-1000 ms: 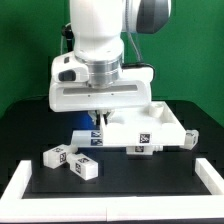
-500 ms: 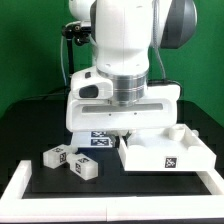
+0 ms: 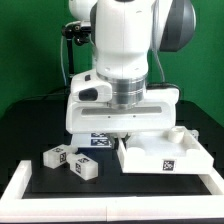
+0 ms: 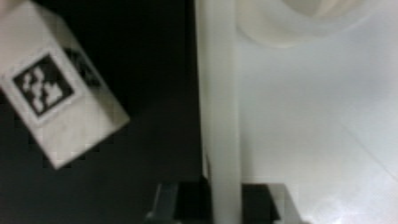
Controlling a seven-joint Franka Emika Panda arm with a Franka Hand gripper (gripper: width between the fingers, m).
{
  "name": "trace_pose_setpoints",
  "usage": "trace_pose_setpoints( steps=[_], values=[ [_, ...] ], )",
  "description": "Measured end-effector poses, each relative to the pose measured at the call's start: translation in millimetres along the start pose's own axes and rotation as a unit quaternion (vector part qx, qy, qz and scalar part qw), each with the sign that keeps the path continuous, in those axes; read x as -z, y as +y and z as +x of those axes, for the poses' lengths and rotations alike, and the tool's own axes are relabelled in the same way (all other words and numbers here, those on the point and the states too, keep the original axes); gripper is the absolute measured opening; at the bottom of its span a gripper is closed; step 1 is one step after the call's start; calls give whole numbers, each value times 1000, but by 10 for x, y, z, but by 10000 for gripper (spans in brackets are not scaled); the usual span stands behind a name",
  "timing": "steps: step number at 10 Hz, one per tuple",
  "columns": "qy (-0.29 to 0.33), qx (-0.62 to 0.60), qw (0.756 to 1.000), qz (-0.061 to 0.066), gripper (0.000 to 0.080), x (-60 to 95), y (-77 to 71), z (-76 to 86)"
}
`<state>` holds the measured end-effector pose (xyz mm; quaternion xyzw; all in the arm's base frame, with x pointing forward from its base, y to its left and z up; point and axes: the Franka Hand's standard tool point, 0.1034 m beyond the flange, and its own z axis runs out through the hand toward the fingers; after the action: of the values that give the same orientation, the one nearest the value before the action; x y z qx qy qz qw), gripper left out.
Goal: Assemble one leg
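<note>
Evidently little is done: the claw point(image 4: 217, 200) is seen closed to a narrow gap on the rim of the top point(image 3: 165, 155), which is held low at the table point(image 3: 120, 195). Two legs point(image 3: 58, 155) are seen lying loose, well to the exterior view's left of the top; none is fitted yet.

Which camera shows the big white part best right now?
The exterior view: the big white part shows nearly whole there, front face and raised walls, on the exterior view's right. The wrist view shows only one blurred wall of it, running into the gripper, and a close, blurred patch of its inside.
</note>
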<state>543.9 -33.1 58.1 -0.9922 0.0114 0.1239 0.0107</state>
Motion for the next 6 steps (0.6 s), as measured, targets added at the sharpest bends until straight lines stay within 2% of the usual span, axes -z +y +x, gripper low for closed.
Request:
trace_pose_setpoints(
  steps=[1, 2, 4, 6],
  values=[
    [-2, -8, 1000, 4, 54, -68, 45, 53],
    [-2, -6, 1000, 2, 54, -127, 20, 71],
    [3, -25, 1000, -3, 54, -277, -135, 119],
    [44, -25, 999, -8, 54, -270, -121, 276]
  ],
)
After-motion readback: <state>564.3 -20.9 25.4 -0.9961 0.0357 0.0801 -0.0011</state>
